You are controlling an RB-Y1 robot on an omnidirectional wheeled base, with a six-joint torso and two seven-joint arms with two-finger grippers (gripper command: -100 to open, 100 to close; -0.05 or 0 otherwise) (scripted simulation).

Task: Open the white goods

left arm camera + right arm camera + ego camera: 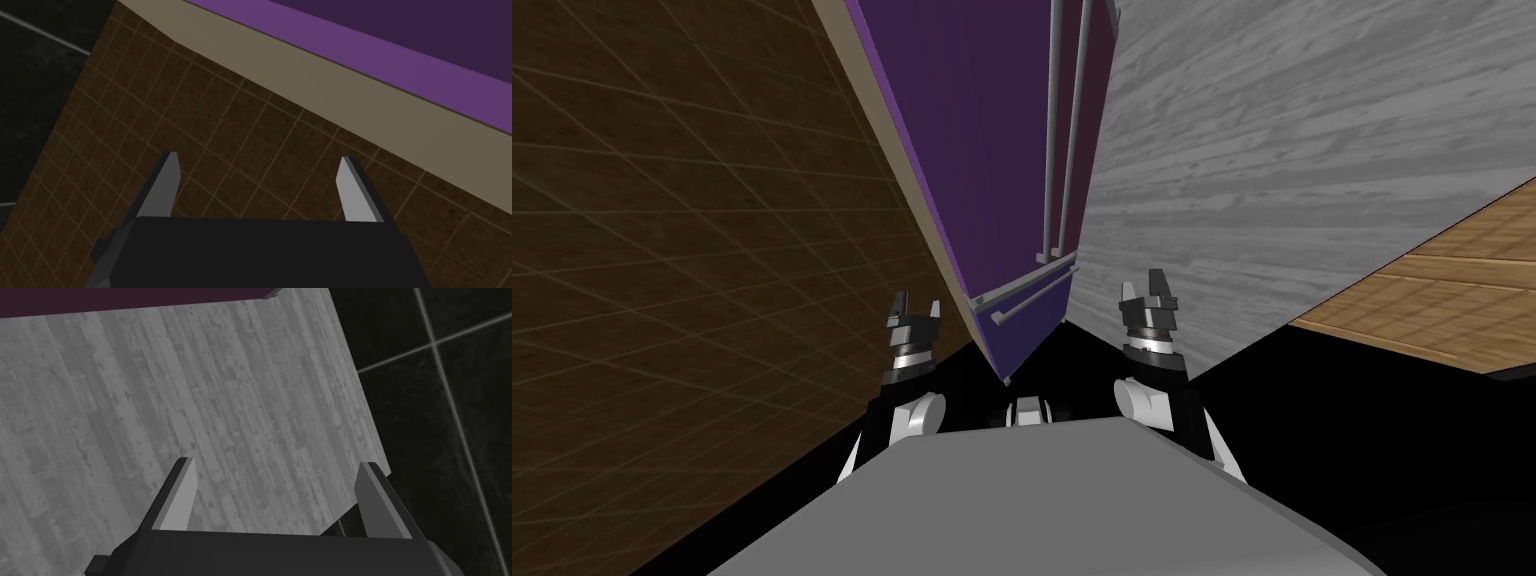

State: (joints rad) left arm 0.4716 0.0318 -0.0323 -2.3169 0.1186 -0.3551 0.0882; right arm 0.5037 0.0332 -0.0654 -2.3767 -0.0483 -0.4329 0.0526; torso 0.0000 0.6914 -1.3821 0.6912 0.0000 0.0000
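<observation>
A tall purple appliance (992,150) stands straight ahead, with two long grey upright handles (1068,130) on its upper doors and two short grey bars (1030,296) across its lower part. My left gripper (917,306) hangs open to the left of its lower corner, facing the brown tiled wall (210,150), with the appliance's purple side (400,45) beyond its fingers. My right gripper (1146,286) stands open to the right of the appliance, facing a grey plank wall (175,398). Nothing is between either pair of fingers, and neither gripper touches a handle.
A beige strip (320,85) runs between the brown tiled wall and the appliance. The grey plank wall (1272,170) flanks the appliance's right side. A light wooden surface (1442,290) lies far right. Dark tiled floor (440,388) shows beside the plank wall.
</observation>
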